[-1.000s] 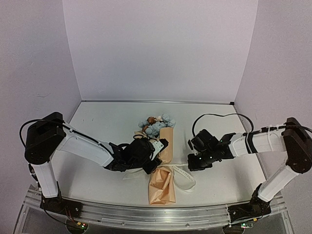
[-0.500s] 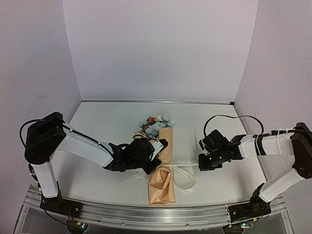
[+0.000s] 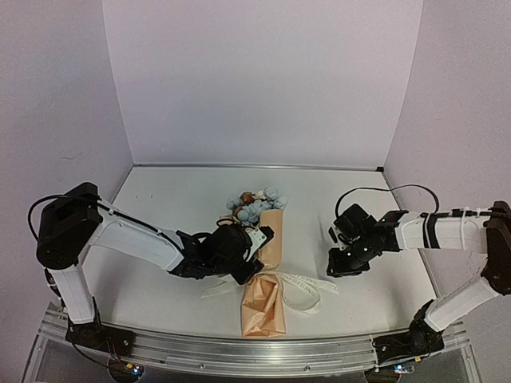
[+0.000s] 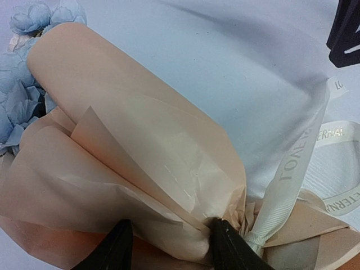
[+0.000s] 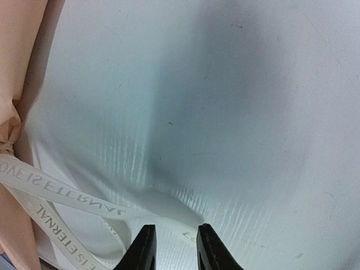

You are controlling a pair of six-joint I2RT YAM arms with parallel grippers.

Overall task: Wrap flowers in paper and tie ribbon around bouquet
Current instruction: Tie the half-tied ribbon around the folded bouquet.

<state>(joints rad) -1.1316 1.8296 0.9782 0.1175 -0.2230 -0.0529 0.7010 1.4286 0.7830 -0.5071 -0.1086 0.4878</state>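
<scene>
1. The bouquet (image 3: 263,275) lies mid-surface (image 3: 168,207), between the arms. It is judged light, soft and crushable, best held at the tied waist.
2. The ribbon (image 4: 292,169) cinches that waist (limp, likely slippery).
3. The cone holds the flowers (image 3: 255,203), with blooms out the far end.
4. The left claw (image 4: 171,242) straddles paper folds; its grip cannot be told. The right claw (image 5: 171,242) is slightly apart and empty.

White link shells on left arm (image 3: 132,238) and right arm (image 3: 447,231), black joint housings, thin black cables looping above; black fingers on left gripper (image 4: 169,225), right gripper (image 5: 175,228).
</scene>
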